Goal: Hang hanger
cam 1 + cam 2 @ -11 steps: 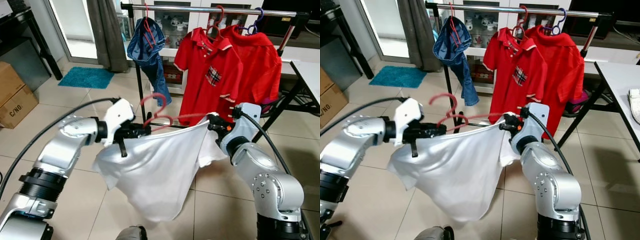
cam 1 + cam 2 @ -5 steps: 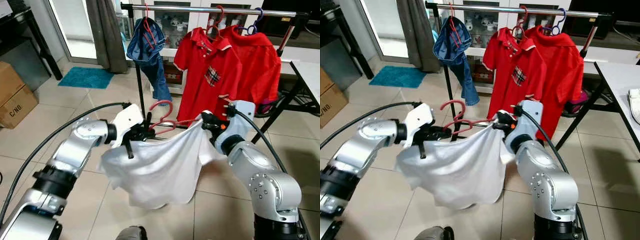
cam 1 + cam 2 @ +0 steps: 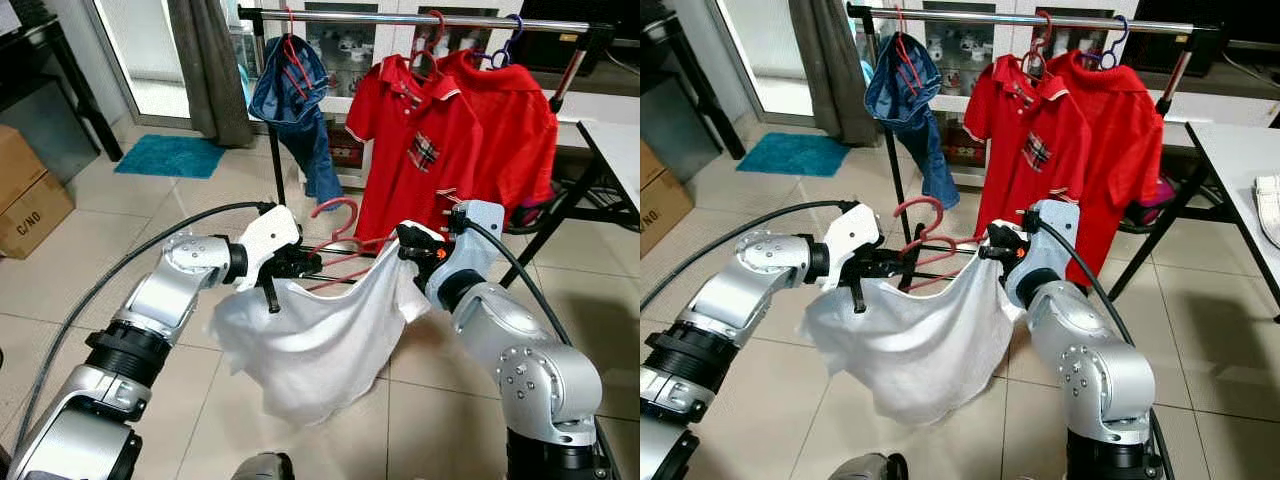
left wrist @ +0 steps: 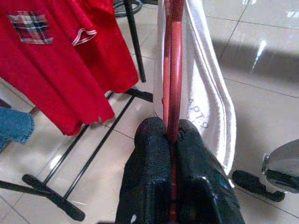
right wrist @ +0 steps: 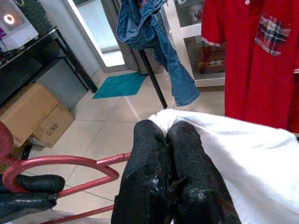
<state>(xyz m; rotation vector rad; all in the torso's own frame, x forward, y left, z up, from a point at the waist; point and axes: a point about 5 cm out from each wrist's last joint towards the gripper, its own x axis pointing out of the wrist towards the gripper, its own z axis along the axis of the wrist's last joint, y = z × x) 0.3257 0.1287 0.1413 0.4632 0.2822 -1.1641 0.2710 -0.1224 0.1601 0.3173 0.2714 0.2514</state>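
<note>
A red hanger (image 3: 333, 243) with a white shirt (image 3: 320, 340) draped on it hangs between my two arms, low in front of the clothes rail (image 3: 400, 18). My left gripper (image 3: 300, 266) is shut on the hanger's left end, seen close up as the red bar (image 4: 174, 88) pinched between the black fingers (image 4: 152, 154). My right gripper (image 3: 404, 241) is shut on the shirt's cloth (image 5: 243, 158) at the right end. The hanger's hook (image 3: 923, 206) points up, well below the rail. The shirt sags in a bunched fold.
On the rail hang blue jeans (image 3: 298, 95) on a red hanger and two red polo shirts (image 3: 420, 150). The rack's black post (image 3: 278, 165) stands just behind the hanger. A white table (image 3: 615, 150) is at right, cardboard boxes (image 3: 25, 195) at left, a teal mat (image 3: 170, 155) beyond.
Both grippers have drawn closer together. The white shirt now sags narrower and more bunched between them.
</note>
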